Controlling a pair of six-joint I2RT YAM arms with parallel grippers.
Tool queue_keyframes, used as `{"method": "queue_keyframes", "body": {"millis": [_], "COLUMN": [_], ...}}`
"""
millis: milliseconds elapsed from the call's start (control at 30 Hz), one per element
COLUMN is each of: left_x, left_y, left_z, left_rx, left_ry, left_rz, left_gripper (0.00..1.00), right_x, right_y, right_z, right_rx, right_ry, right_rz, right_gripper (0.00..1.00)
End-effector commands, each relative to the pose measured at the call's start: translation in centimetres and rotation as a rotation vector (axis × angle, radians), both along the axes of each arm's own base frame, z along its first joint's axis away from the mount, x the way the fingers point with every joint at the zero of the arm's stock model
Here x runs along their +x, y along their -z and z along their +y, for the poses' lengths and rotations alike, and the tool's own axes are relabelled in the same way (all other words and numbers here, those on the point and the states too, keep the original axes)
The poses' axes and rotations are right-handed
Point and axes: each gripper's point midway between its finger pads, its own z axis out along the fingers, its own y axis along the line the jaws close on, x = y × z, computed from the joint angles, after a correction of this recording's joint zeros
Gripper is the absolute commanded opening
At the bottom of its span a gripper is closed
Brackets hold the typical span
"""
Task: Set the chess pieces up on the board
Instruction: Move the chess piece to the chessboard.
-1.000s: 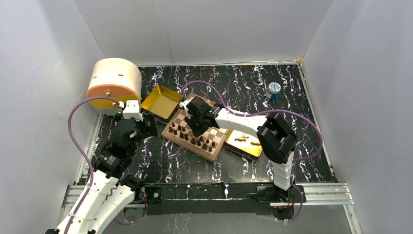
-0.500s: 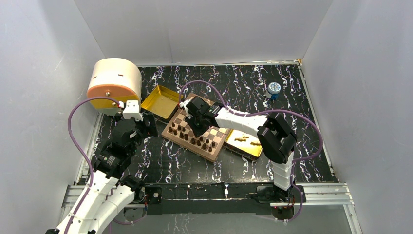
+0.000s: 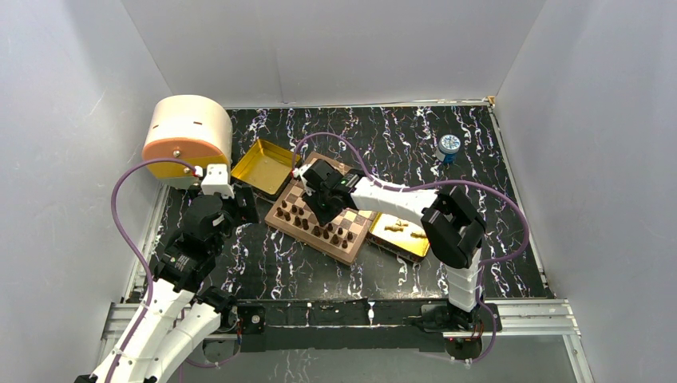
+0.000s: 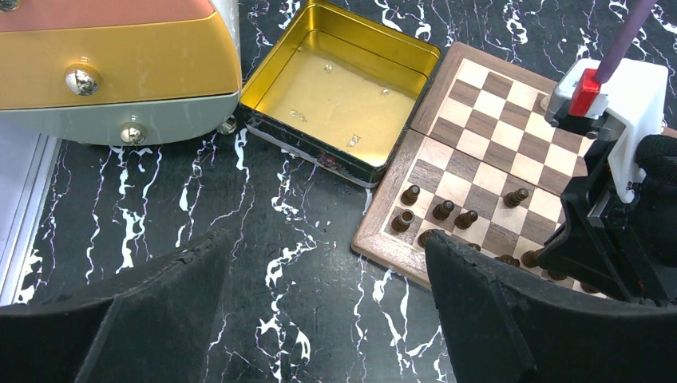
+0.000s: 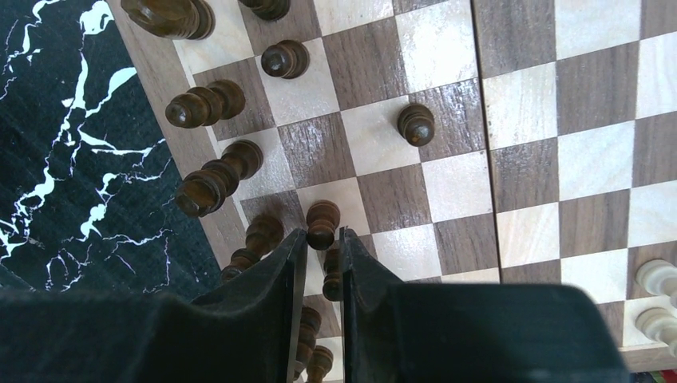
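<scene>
Right now we are hovering the right gripper (image 5: 322,233) low over the board (image 5: 559,159). Its jaws are standing narrow around a dark pawn (image 5: 322,217) near the board's edge, where the other dark brown chessmen (image 5: 416,124) are crowding. We cannot tell whether the jaws are pinching it. Two light chessmen (image 5: 655,275) are showing at the opposite edge. We are keeping the left gripper (image 4: 326,247) spread wide above the desk (image 4: 160,199), beside the board's corner and the gold tray (image 4: 399,48).

White arm links (image 3: 391,195), black joints (image 3: 451,227) — looping purple cables (image 3: 113,203)
</scene>
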Motion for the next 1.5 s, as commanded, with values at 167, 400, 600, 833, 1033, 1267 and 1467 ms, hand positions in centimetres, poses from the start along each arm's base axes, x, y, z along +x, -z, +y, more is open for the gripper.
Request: {"method": "queue_keyframes", "body": {"millis": [167,400,600,833,1033,1267,1467], "left_x": [0.1,0.1,0.1,0.1,0.1,0.1,0.1], "left_y": [-0.5,-0.5,-0.6,-0.5,-0.5,-0.5,-0.5], "left_z": [0.3,0.3,0.3,0.2,0.2,0.3,0.3], "left_rx": [0.004,0.004,0.003,0.003,0.003,0.005,0.006], "left_ry": [-0.016,-0.013,-0.012,-0.011,-0.011,-0.011,-0.013], "left_rz": [-0.027,-0.027,-0.029,-0.027,-0.026,-0.026,-0.025], "left_gripper": [0.89,0.89,0.89,0.89,0.89,0.89,0.89], "right_x": [2.3,2.3,4.4,6.4,7.4,8.3,7.5], "right_y": [-3.8,-5.6,-5.4,-4.5,-3.7,-2.3,-2.1], "right_z": [1.1,1.8,1.6,1.9,2.3,2.7,3.1], "right_rx": [0.041,0.086,0.070,0.078,0.068,0.059,0.079], "right_ry": [0.060,0.048,0.093,0.083,0.070,0.072,0.049], "right_rz": [-0.101,-0.108,-0.165,-0.169,-0.178,-0.164,-0.128], "right_gripper": [0.30,0.32,0.35,0.41,0.42,0.37,0.23]}}
